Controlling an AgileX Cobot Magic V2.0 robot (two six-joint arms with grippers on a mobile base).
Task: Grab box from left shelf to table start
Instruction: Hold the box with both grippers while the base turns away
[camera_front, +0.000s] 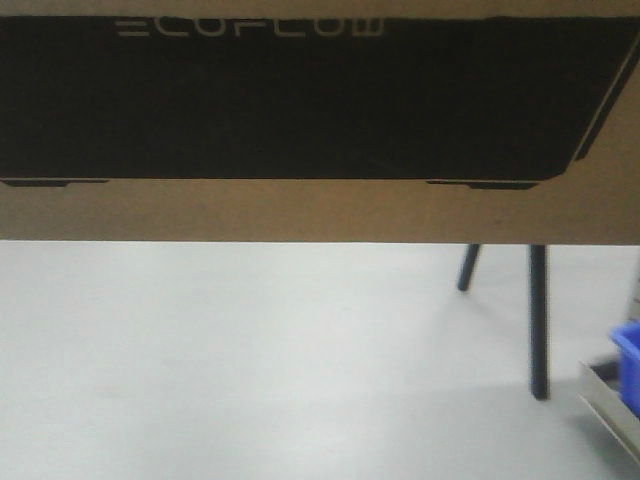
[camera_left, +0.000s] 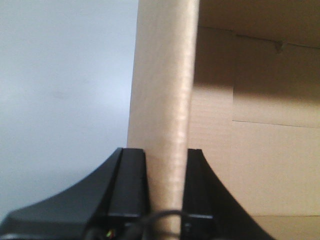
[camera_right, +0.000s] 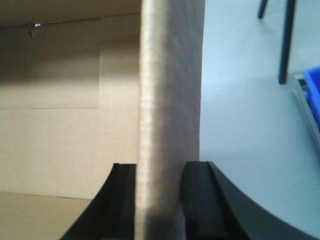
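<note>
The brown cardboard box (camera_front: 320, 210) with its black ECOFLOW panel fills the top half of the front view, held up close to the camera above the grey floor. My left gripper (camera_left: 166, 160) is shut on the box's upright side wall (camera_left: 162, 90), one black finger on each face. My right gripper (camera_right: 160, 172) is shut on the opposite side wall (camera_right: 167, 90) the same way. Both wrist views look into the open box's bare inside. The left shelf and the white table are out of view.
Grey floor (camera_front: 250, 370) lies below the box. Two dark thin legs (camera_front: 538, 320) stand at the right. A blue plastic bin (camera_front: 630, 365) on a metal rail sits at the far right edge; it also shows in the right wrist view (camera_right: 312, 92).
</note>
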